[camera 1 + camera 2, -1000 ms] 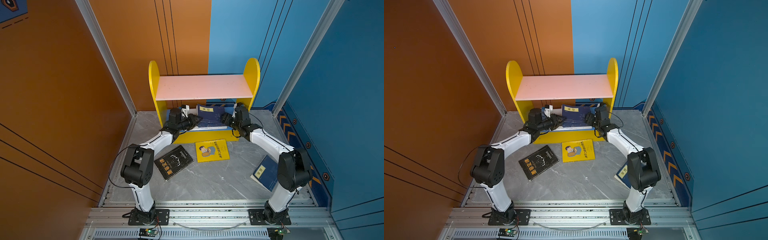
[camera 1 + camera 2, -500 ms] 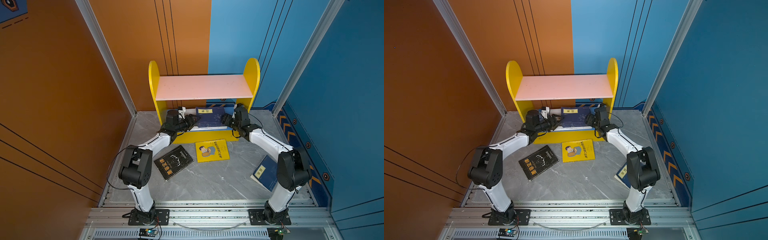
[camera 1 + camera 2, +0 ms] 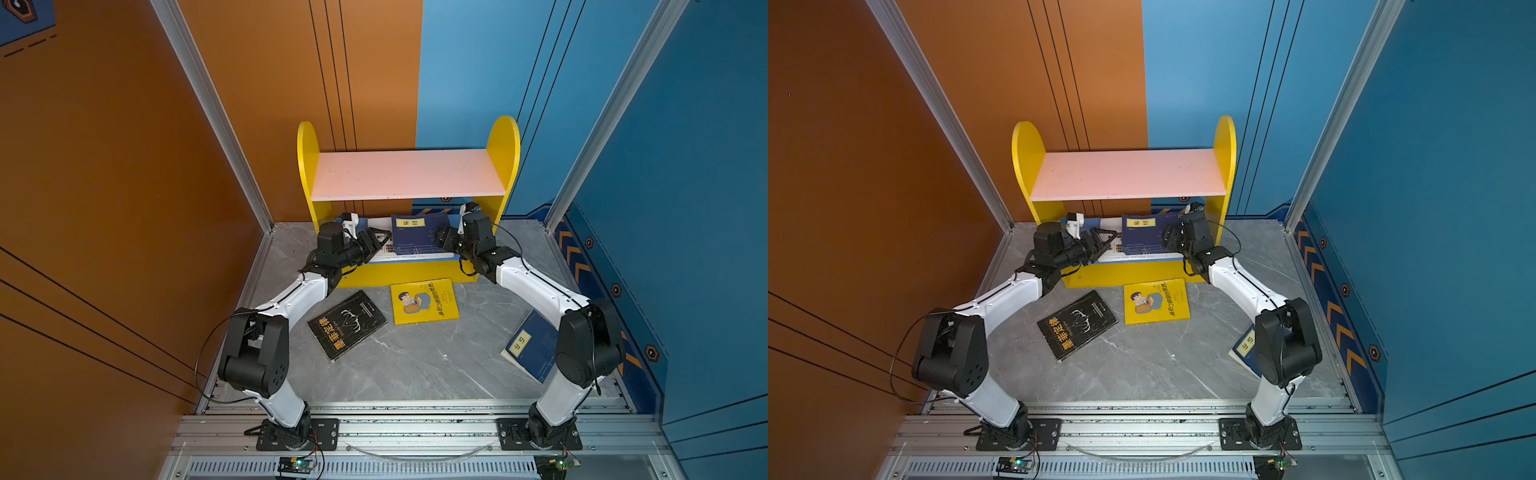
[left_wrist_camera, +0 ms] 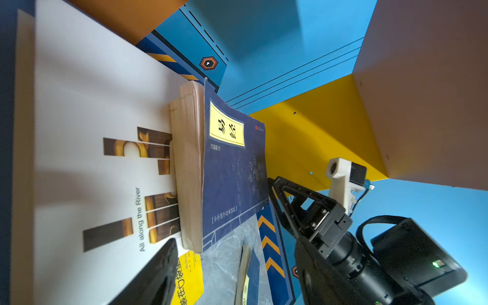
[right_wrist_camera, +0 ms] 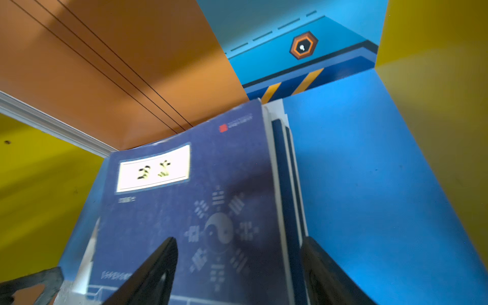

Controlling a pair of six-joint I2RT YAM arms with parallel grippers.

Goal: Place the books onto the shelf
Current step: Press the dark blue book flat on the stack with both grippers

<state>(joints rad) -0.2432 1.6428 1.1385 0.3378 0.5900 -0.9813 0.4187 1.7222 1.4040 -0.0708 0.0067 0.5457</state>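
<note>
**Top views.** Shelf (image 3: pixel 505 158): pink board (image 3: pixel 403 174) bare. Beneath it lay a flat stack, top navy book (image 3: pixel 415 239) on white book (image 3: pixel 384 254). Left claw (image 3: pixel 381 241) and right claw (image 3: pixel 441 243) stood at opposite ends of the stack, both spread and holding nothing. On the bench (image 3: pixel 415 374) before the shelf lay black book (image 3: pixel 347 324) with yellow book (image 3: pixel 424 301) just beside it. Stray navy book (image 3: pixel 524 347) lay well apart, partly hidden by the right arm. Judged about half done, with three books left to shelve. The bench was grey and marble-patterned. Orange wall panels stood to the left and blue to the right, with aluminium posts between. A rail in front bore both arm bases.

**Left wrist.** White book lay flat, titled "All along the River". Top navy book lay upon it, cover bowed. One left finger (image 4: pixel 155 272) hung over the white cover; contact could not be told. Right claw showed jaws apart at the navy book's far edge.

**Right wrist.** Blurred. Right fingers (image 5: pixel 158 266) stood wide apart, one over the navy cover, one by the blue lower board (image 5: pixel 369 184). Second navy book (image 5: pixel 278 171) showed beneath the top one, so the stack likely held three.
</note>
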